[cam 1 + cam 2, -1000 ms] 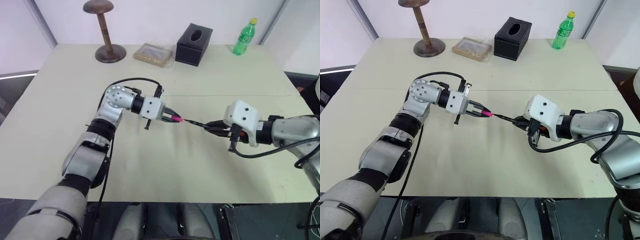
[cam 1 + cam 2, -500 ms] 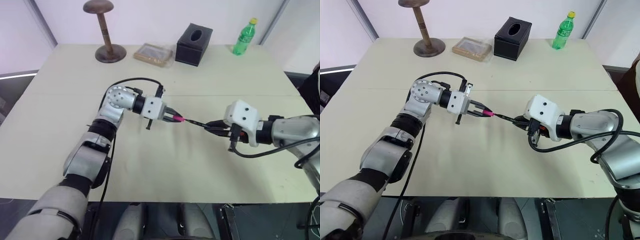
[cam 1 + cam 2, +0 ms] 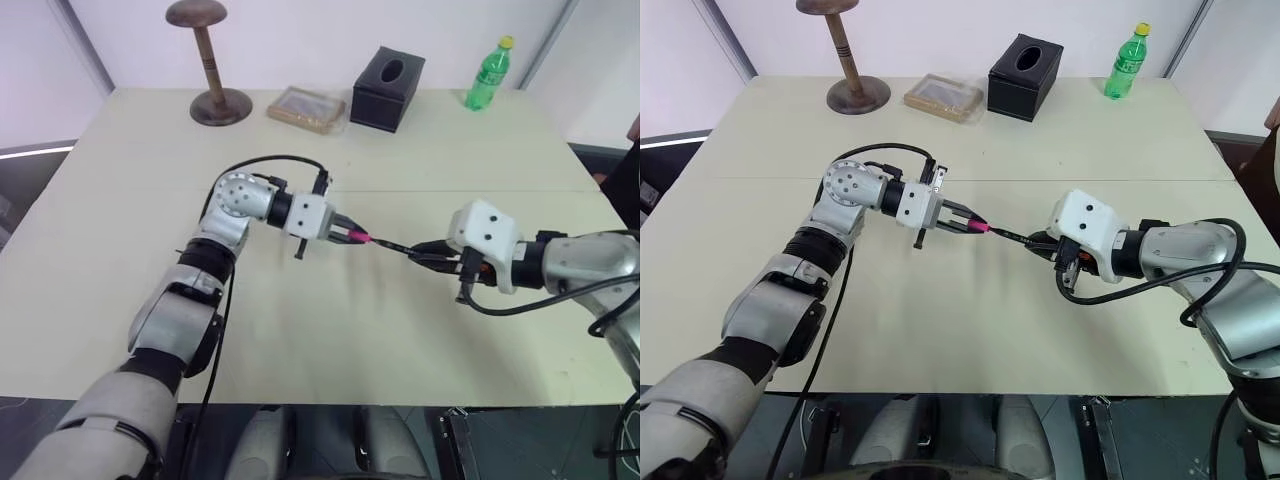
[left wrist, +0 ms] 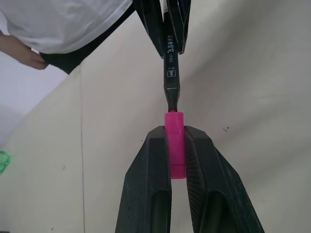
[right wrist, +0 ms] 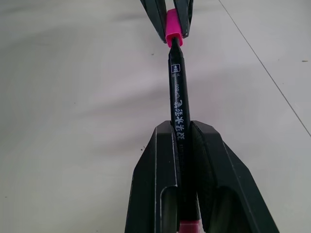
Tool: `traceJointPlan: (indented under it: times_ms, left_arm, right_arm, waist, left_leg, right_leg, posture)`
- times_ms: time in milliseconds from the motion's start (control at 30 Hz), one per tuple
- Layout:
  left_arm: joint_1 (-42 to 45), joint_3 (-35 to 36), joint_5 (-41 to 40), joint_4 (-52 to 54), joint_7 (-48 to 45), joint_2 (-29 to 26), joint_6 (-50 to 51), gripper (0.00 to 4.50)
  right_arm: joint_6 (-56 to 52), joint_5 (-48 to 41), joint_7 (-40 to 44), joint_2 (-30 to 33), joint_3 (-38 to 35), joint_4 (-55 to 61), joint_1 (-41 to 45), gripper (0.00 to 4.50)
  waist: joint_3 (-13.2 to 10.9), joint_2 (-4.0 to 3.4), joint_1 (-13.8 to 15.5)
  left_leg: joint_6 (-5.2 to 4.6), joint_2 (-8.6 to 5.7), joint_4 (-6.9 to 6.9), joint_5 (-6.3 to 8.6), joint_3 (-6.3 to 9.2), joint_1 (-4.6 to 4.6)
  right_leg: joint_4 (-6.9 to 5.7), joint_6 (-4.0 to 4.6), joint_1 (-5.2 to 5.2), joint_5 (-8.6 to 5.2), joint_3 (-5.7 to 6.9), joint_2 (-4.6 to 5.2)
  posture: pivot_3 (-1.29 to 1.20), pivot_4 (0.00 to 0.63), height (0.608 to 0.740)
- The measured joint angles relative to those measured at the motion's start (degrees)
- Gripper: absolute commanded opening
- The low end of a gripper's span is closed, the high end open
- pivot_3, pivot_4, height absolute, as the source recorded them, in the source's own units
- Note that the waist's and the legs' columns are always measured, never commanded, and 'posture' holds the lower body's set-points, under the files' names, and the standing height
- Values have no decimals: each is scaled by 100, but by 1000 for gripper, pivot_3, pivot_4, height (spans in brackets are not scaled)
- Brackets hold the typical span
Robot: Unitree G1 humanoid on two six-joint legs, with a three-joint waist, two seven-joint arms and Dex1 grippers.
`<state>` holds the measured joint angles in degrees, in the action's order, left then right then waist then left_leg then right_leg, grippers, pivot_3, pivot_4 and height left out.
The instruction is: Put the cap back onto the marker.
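Left tool (image 4: 175,145): gripping cap (image 4: 174,138), above bench (image 3: 300,330).
Right tool (image 5: 182,141): gripping marker (image 5: 177,92), tip entering cap.

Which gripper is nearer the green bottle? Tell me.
Right. The right gripper, shut on the marker, sits below the bottle on that side; the left gripper, holding the cap, is farther left.

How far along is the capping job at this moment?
Done: the left gripper is shut on the pink cap, the right gripper is shut on the marker, and both are lined up above the table. In hand: the marker's tip sits at the cap's mouth, just entering. Left: push the cap fully on.
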<state>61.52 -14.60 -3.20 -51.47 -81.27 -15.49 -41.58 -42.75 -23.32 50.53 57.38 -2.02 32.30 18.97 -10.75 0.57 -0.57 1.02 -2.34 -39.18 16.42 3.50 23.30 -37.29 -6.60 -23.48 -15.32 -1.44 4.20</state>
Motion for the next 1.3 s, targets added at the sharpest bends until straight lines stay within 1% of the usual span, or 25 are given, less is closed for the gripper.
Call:
traceJointPlan:
  times_ms: [567, 833, 1067, 1300]
  left_arm:
    - [0, -3, 4, -1, 68, 67, -56, 0]
    - [0, -41, 159, -82, 49, 30, -481, 0]
    - [1, -41, 317, -255, 260, 35, -683, 0]
    - [2, -91, 694, -287, 660, 37, -876, 0]
  right_arm:
    - [-37, 32, -110, -20, 190, 1, 170, 45]
    - [-31, 191, -169, -119, 422, -19, 250, 45]
    - [-71, 294, -168, -174, 600, -123, 406, 45]
    - [-266, 414, -206, -234, 729, -139, 544, 45]
  waist:
    - [0, 0, -1]
    - [0, 0, -1]
    - [0, 0, -2]
    - [0, 0, -1]
  left_leg:
    - [0, 0, 0, 0, 0, 0]
    - [0, 0, 0, 0, 0, 0]
    - [0, 0, 0, 0, 0, 1]
    - [0, 0, 0, 0, 0, 1]
  right_leg:
    - [0, 0, 0, 0, 0, 0]
    - [0, 0, 0, 0, 0, 0]
    - [0, 0, -1, 0, 0, 0]
    - [0, 0, -2, 0, 0, 0]
  posture:
    - [0, 150, 740]
    - [0, 150, 740]
    - [0, 150, 740]
    - [0, 150, 740]
